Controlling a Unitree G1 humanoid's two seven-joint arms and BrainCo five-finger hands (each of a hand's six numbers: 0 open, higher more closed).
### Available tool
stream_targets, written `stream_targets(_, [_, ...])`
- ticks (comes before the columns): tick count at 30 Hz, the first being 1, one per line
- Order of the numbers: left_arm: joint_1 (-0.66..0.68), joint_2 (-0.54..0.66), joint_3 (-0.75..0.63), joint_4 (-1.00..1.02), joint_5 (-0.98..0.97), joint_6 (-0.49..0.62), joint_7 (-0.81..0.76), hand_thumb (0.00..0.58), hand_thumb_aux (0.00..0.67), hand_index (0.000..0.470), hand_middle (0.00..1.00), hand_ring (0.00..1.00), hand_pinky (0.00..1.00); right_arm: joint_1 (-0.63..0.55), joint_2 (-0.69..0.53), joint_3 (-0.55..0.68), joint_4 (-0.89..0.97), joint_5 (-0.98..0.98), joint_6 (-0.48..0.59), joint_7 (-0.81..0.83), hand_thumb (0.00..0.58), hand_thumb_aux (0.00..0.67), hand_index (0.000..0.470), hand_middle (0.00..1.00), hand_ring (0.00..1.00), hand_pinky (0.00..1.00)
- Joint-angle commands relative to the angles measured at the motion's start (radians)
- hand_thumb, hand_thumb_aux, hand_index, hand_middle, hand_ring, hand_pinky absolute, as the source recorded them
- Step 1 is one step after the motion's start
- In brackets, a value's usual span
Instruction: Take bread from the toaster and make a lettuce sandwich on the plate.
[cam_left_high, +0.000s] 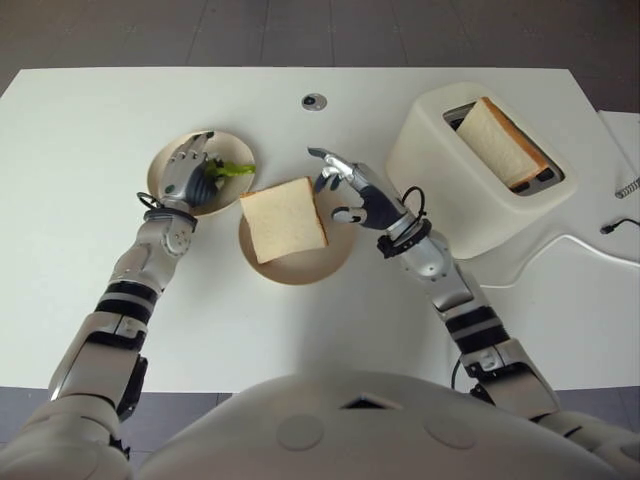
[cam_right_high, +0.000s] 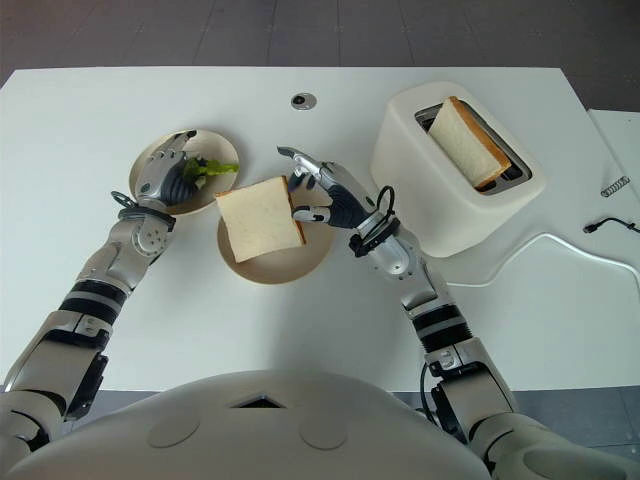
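Observation:
One slice of bread (cam_left_high: 284, 219) lies flat on the tan plate (cam_left_high: 300, 268) in the middle of the table. A second slice (cam_left_high: 502, 142) stands tilted in the slot of the white toaster (cam_left_high: 480, 170) at the right. My right hand (cam_left_high: 352, 190) hovers just right of the plated slice, fingers spread and holding nothing. My left hand (cam_left_high: 187, 172) rests in a second tan dish (cam_left_high: 233, 145) at the left, fingers spread over the green lettuce (cam_left_high: 228, 170).
A small round metal fitting (cam_left_high: 314, 101) is set into the white table behind the plate. The toaster's white cord (cam_left_high: 560, 250) runs along the right side, beside a loose black cable end (cam_left_high: 620, 226) and a small spring (cam_left_high: 627, 187).

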Motion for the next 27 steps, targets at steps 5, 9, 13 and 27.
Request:
stream_targets(5, [0.069, -0.039, 0.04, -0.168, -0.174, -0.132, -0.102, 0.58, 0.67, 0.47, 0.0, 0.0, 0.0, -0.003, 0.0, -0.098, -0.088, -0.039, -0.023, -0.126, 0.0, 0.0, 0.0, 0.0, 0.0, 0.0])
stream_targets(9, [0.11, -0.061, 0.012, -0.26, -0.22, -0.217, -0.172, 0.58, 0.67, 0.47, 0.0, 0.0, 0.0, -0.007, 0.005, -0.12, -0.093, -0.006, -0.023, -0.127, 0.0, 0.0, 0.0, 0.0, 0.0, 0.0])
stream_targets(13, [0.138, -0.077, -0.04, -0.286, -0.201, -0.274, -0.231, 0.58, 0.67, 0.47, 0.0, 0.0, 0.0, -0.007, 0.001, -0.126, -0.096, 0.004, -0.021, -0.123, 0.0, 0.0, 0.0, 0.0, 0.0, 0.0])
stream_targets(27, [0.149, -0.094, -0.191, -0.201, -0.008, -0.304, -0.284, 0.58, 0.67, 0.47, 0.0, 0.0, 0.0, 0.0, -0.001, -0.151, -0.125, 0.104, 0.013, -0.045, 0.0, 0.0, 0.0, 0.0, 0.0, 0.0])
